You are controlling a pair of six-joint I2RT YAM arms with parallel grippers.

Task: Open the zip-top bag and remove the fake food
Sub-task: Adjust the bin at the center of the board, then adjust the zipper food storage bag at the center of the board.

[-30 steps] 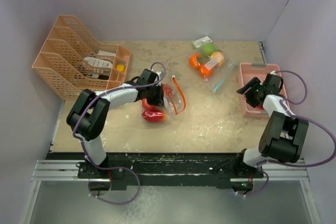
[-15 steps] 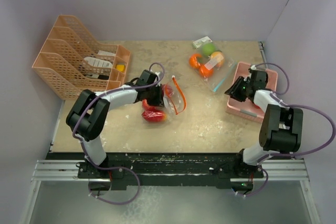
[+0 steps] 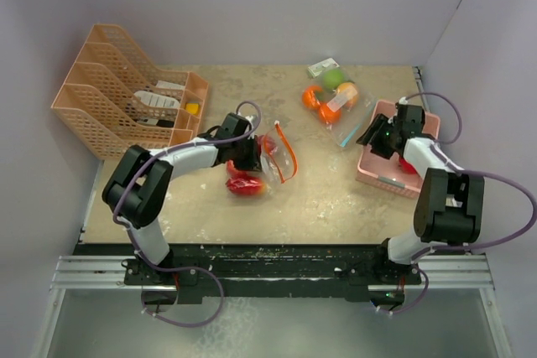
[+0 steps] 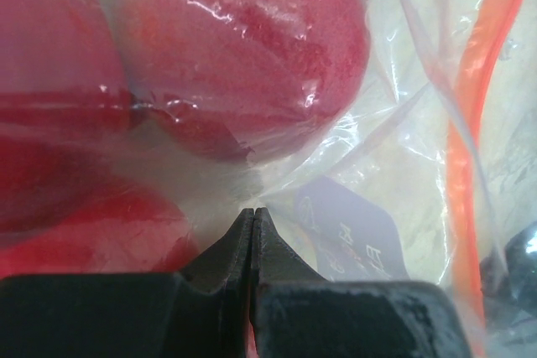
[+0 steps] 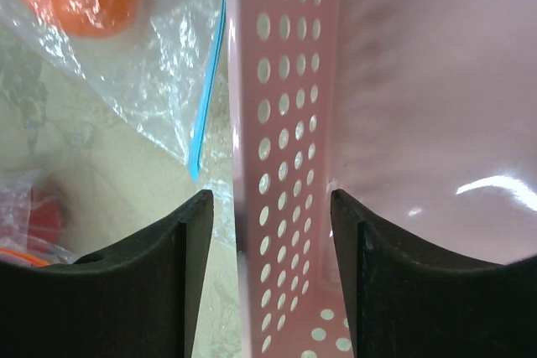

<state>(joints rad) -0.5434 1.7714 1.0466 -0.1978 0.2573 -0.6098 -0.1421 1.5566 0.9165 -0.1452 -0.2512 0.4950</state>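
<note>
The left end effector (image 4: 252, 214) is pinching shut on the zip-top bag (image 3: 281, 157), whose thin, slippery film is covering glossy red apples (image 4: 252, 39). The right end effector (image 5: 270, 199) is straddling the pink basket (image 5: 285, 81) wall, open and empty.

**Two white-and-black arms with dark claws**
The left arm (image 3: 180, 155) and the right arm (image 3: 438, 163) have glossy white shells between chunky black joint housings. A thin purple cable (image 3: 180, 324) loops loosely along each arm. The left claw (image 4: 252, 211) has grainy matte-black fingers (image 4: 214, 299) that taper to thin pointed tips. The right claw (image 5: 273, 199) has the same matte-black fingers (image 5: 143, 291), broad, with smoothly curved inner edges.
</note>
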